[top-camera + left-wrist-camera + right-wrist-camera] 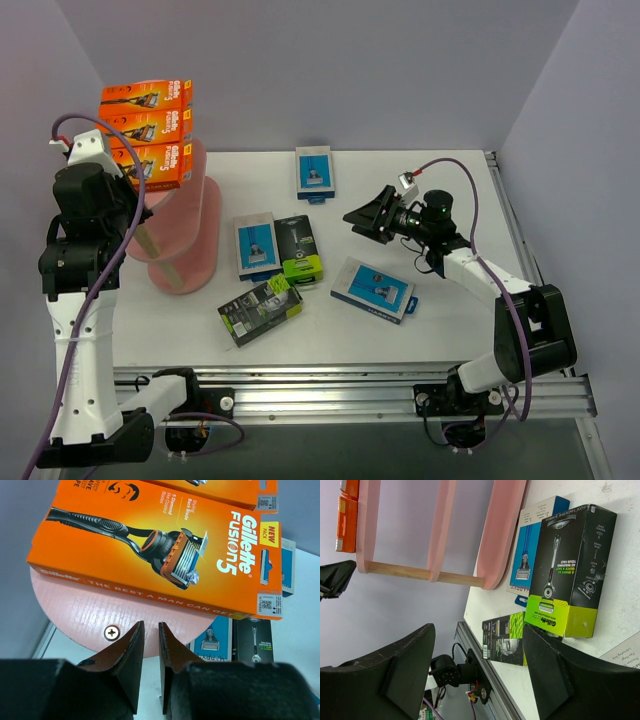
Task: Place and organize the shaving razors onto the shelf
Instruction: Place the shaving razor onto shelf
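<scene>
Three orange razor packs (147, 125) lie in a row on the top board of the pink shelf (190, 245). In the left wrist view the nearest orange pack (155, 545) rests on that board (80, 610). My left gripper (151, 630) hovers just off the board's edge, its jaws a narrow gap apart with nothing between them. Three blue-and-grey packs (315, 172) (255, 245) (373, 288) and two black-and-lime packs (300, 250) (260, 310) lie on the table. My right gripper (362, 218) hangs open and empty above the table, facing the black-and-lime pack (570, 570).
The shelf's lower boards (500, 530) and wooden upright (405, 571) show in the right wrist view. An aluminium rail (330, 385) runs along the table's near edge. Grey walls close the back and sides.
</scene>
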Motion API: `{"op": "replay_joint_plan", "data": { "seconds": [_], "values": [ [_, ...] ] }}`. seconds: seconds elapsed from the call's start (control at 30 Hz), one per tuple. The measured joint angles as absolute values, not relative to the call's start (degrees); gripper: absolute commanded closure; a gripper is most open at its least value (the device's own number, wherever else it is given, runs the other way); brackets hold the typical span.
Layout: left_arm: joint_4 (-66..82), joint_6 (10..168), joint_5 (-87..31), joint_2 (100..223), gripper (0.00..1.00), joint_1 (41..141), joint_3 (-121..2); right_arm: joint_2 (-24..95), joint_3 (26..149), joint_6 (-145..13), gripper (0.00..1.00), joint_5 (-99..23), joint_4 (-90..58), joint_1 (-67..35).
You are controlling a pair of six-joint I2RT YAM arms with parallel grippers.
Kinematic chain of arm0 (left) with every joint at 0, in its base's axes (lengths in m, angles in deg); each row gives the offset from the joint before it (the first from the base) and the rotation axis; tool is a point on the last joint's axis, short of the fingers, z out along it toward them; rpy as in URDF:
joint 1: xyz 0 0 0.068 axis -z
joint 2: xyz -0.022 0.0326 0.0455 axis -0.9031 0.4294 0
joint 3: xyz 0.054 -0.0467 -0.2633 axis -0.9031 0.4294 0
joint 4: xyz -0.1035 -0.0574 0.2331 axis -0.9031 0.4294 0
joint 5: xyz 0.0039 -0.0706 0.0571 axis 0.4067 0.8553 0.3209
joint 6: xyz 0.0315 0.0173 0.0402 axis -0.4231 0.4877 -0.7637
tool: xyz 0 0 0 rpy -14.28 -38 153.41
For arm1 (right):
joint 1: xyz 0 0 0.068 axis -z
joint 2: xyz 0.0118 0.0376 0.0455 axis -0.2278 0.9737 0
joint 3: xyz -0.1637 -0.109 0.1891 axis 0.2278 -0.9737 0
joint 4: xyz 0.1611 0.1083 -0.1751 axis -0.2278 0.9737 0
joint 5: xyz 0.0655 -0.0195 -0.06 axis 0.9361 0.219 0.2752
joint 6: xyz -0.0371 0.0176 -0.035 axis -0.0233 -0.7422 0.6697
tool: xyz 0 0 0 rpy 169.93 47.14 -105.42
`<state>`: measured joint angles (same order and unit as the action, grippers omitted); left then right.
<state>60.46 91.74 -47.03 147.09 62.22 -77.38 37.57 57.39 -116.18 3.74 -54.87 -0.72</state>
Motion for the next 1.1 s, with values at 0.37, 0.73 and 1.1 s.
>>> {"op": "replay_joint_plan", "data": {
  "seconds": [0.37, 0.73, 1.1],
  "values": [
    [59.47, 92.9, -43.82, 147.29, 0.73, 62.22, -76.22, 37.57, 57.39, -116.15, 0.34, 3.74, -54.85, -0.64],
    [57.13, 93.88, -42.48, 148.36, 0.73, 62.22, -75.76, 37.57, 57.39, -116.15, 0.34, 3.74, -54.87, -0.24],
    [55.84, 94.06, -42.39, 149.28, 0.73, 62.22, -75.74, 37.59, 57.39, -116.15, 0.34, 3.74, -54.9, 0.02]
  ]
}}
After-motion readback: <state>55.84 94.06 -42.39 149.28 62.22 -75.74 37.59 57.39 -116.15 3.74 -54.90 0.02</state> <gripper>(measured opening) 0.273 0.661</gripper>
